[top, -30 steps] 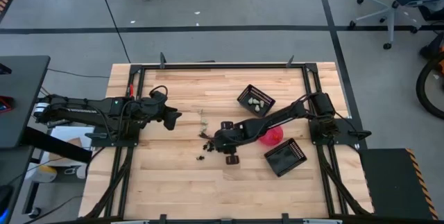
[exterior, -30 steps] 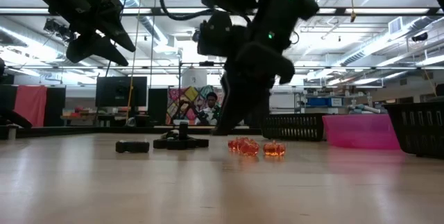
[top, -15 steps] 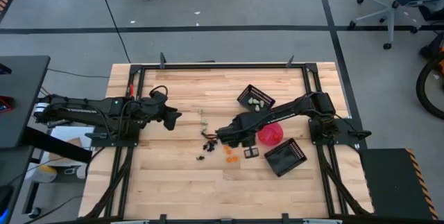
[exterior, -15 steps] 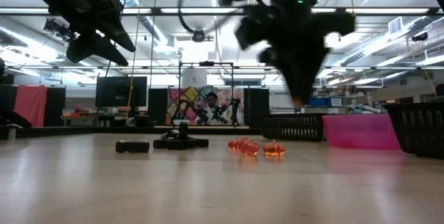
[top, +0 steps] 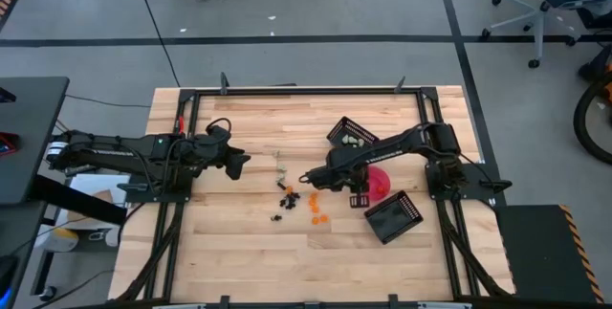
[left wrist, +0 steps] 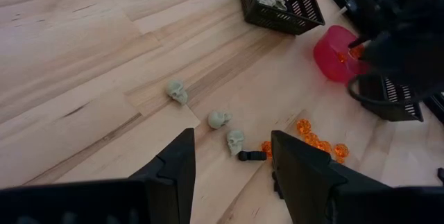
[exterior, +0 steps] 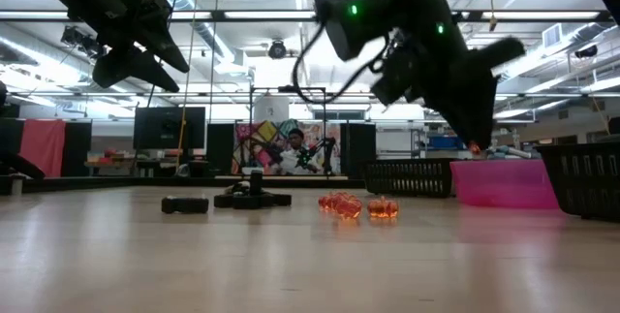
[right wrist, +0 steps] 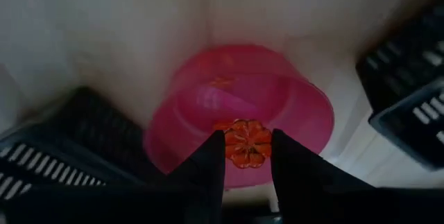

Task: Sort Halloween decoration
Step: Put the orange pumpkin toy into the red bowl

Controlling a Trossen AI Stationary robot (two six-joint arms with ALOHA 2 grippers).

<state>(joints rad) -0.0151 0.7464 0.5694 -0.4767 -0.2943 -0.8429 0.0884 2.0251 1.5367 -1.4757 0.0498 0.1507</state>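
Orange trinket (right wrist: 243, 144): ribbed, translucent, pumpkin-shaped, pinched between the right gripper (right wrist: 247, 156) fingers directly above the pink bowl (right wrist: 305, 113); round, so no clear long axis.
Right gripper: its arm reaches across the table (top: 239, 242) from the right side, fingers narrow around the pumpkin.
Pink bowl: smooth, round, translucent plastic, one orange trinket already inside.
Baskets: two black slatted rectangles flank the bowl; the far basket (top: 351, 135) holds pale skulls, the near basket (top: 394, 217) sits tilted.
Loose trinkets: orange pumpkins (top: 316, 205), small black pieces (top: 286, 194) and pale skulls (left wrist: 219, 119) scattered mid-table on light wood planks.
Left gripper (left wrist: 232, 165): raised over the table's left half, fingers partly open, holding nothing.
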